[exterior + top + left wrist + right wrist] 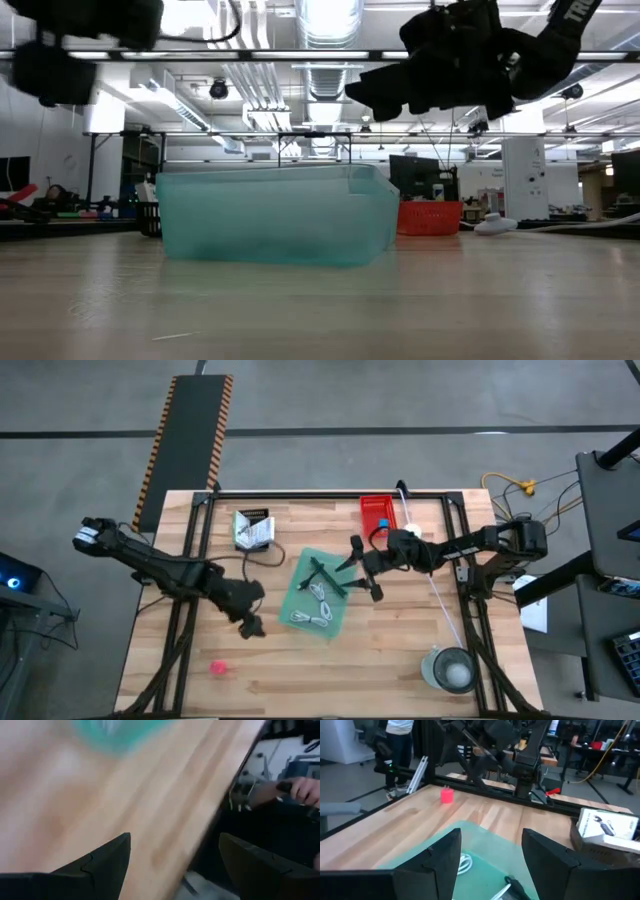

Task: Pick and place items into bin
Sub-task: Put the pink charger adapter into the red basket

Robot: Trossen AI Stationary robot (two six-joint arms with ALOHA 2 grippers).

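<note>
Your right gripper hangs open and empty just beside the right rim of the green bin; its dark fingers stand wide apart above that rim in the right wrist view; your left gripper hovers open and empty too, off the bin's left near corner, over bare wood; its fingers frame the tabletop and a blurred strip of green. Inside the bin lie white coiled cables and a black pen-like tool; the pink blob sits alone near the left front edge, well apart from both grippers. A white printed packet lies on a dark block left of the bin toward the far side; a red basket stands at the far edge, right of centre; a clear cup stands at the near right corner. A person's hand shows beyond the table in the left wrist view.
</note>
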